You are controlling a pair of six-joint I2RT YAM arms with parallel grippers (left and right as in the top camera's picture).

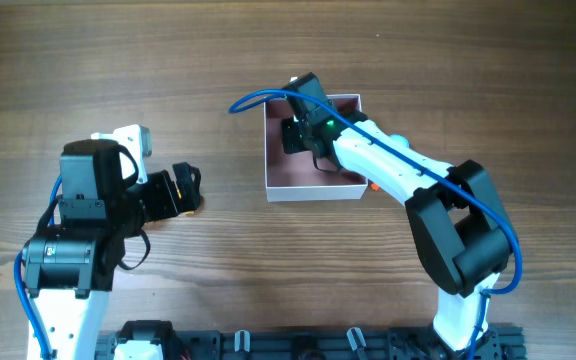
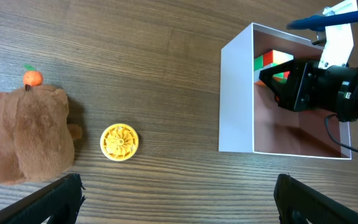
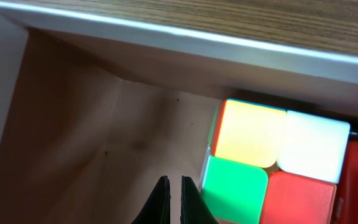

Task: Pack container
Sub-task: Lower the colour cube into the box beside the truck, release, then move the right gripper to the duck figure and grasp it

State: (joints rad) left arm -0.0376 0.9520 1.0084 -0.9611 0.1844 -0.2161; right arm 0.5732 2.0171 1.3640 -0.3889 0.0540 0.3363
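The container (image 1: pixel 313 192) is a square white-walled box with a pink inside, at the table's middle back. It also shows in the left wrist view (image 2: pixel 236 93) and the right wrist view (image 3: pixel 166 38). A colour cube (image 3: pixel 272 162) lies by one of its walls, also seen in the left wrist view (image 2: pixel 272 61). My right gripper (image 3: pixel 174 183) is down inside the container next to the cube, fingers nearly together and empty; it also shows in the overhead view (image 1: pixel 300 135). My left gripper (image 2: pixel 179 186) is wide open and empty over bare table, left of the container (image 1: pixel 186 188).
A brown plush toy (image 2: pixel 30 134) with a small orange ball (image 2: pixel 32 78) on top lies left of the container. A yellow ridged disc (image 2: pixel 119 142) lies on the table between the plush and the container.
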